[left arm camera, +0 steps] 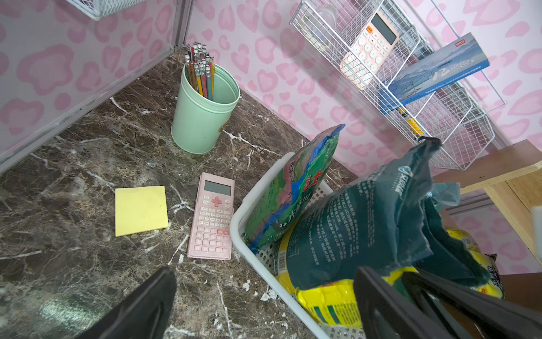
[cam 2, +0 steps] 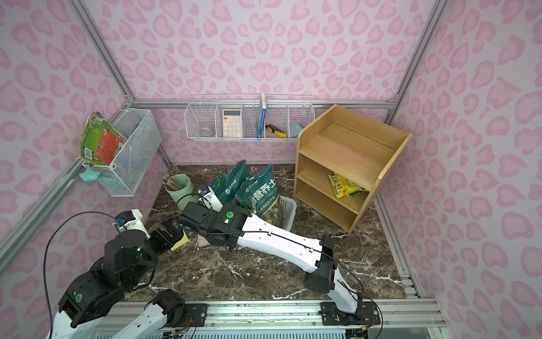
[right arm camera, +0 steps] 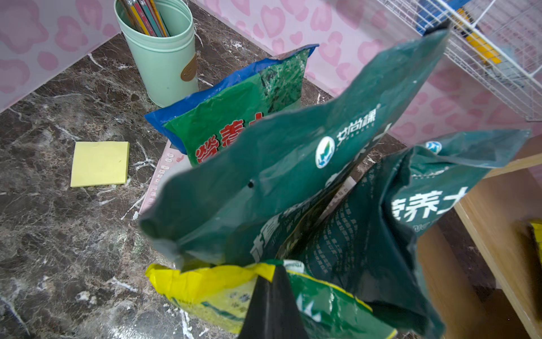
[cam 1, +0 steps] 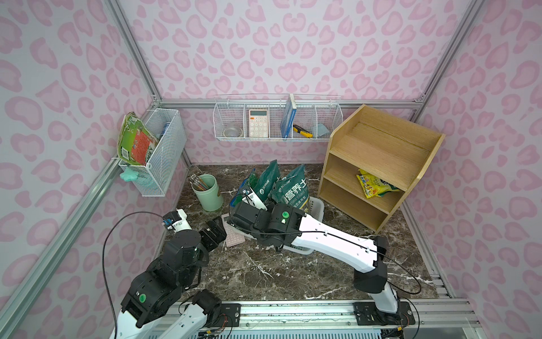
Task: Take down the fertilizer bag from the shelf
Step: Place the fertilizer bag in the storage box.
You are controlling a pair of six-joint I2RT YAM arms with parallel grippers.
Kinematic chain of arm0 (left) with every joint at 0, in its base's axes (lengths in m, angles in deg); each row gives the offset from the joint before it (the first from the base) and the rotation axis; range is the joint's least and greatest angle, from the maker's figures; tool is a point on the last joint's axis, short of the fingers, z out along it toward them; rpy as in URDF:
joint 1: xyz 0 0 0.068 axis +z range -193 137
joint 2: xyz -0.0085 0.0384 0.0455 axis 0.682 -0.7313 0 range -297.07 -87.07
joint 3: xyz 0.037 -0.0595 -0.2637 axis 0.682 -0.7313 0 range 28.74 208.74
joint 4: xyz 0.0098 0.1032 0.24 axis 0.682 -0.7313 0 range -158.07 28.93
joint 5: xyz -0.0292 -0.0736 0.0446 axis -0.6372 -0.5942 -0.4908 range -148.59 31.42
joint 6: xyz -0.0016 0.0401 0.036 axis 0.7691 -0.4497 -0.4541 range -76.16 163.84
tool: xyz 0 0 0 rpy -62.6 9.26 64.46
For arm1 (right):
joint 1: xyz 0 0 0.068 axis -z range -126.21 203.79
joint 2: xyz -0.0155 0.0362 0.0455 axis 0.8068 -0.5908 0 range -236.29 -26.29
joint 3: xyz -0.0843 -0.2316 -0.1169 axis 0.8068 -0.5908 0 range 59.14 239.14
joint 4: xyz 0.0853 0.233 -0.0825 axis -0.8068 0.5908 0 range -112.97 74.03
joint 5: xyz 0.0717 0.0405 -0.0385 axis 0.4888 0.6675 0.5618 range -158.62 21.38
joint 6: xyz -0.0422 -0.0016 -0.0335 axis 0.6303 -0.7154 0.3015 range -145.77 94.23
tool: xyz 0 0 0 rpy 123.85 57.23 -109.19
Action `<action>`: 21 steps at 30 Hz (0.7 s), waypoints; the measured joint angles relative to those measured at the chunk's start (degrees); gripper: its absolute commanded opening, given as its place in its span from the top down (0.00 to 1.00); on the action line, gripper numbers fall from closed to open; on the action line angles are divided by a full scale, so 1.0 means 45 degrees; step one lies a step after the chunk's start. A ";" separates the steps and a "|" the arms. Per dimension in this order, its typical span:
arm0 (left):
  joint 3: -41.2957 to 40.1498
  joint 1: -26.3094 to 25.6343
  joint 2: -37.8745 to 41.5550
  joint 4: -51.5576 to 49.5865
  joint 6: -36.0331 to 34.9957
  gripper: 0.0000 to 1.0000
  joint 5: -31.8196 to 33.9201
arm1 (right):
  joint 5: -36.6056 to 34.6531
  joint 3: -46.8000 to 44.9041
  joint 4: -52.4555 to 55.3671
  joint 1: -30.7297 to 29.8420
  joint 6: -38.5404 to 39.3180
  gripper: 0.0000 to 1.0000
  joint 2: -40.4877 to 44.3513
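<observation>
One bag (cam 1: pixel 375 187) (yellow) on shelf (cam 1: pixel 381 141).

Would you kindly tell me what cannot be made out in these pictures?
- Right gripper: hidden under its own wrist in both top views.
- Pink calculator: largely covered by the right arm in the top right view.
- Yellow bag on the shelf: print too small in both top views.
- White basket: what lies under the bags is hidden in both top views.

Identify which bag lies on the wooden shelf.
The yellow bag, lying flat on the middle tier of the shelf, alone there; the dark green bags stand in the white basket.
</observation>
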 measured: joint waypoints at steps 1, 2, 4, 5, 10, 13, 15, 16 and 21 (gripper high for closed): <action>-0.0034 0.0000 0.0058 -0.0024 0.0053 0.01 0.0010 | 0.0097 0.0058 -0.0073 0.0131 0.0126 1.00 -0.0214; -0.0063 0.0000 0.0092 -0.0029 0.0053 0.01 0.0010 | 0.0151 0.0078 -0.0146 0.0262 0.0160 1.00 -0.0398; -0.0087 0.0000 0.0102 -0.0034 0.0053 0.01 0.0010 | 0.0233 0.0078 -0.0257 0.0500 0.0272 1.00 -0.0704; -0.0087 0.0000 0.0068 -0.0034 0.0053 0.01 0.0005 | 0.0238 0.0078 -0.0340 0.0607 0.0359 1.00 -0.0850; -0.0073 0.0000 -0.0112 -0.0053 0.0049 0.01 -0.0010 | 0.0209 0.0078 -0.1020 0.0743 0.0568 1.00 -0.1501; -0.0068 0.0000 -0.0102 -0.0063 0.0049 0.01 -0.0024 | 0.0039 0.0083 -0.1399 0.0801 0.0588 1.00 -0.1894; -0.0068 0.0000 -0.0073 -0.0063 0.0049 0.01 -0.0034 | -0.0219 0.0083 -0.1525 0.0860 0.0573 1.00 -0.2025; -0.0073 0.0000 -0.0053 -0.0063 0.0049 0.01 -0.0039 | -0.0423 0.0063 -0.1598 0.0860 0.0481 1.00 -0.2050; -0.0073 0.0000 -0.0034 -0.0063 0.0049 0.01 -0.0044 | -0.1817 -0.0729 -0.2492 0.0316 0.0699 1.00 -0.1807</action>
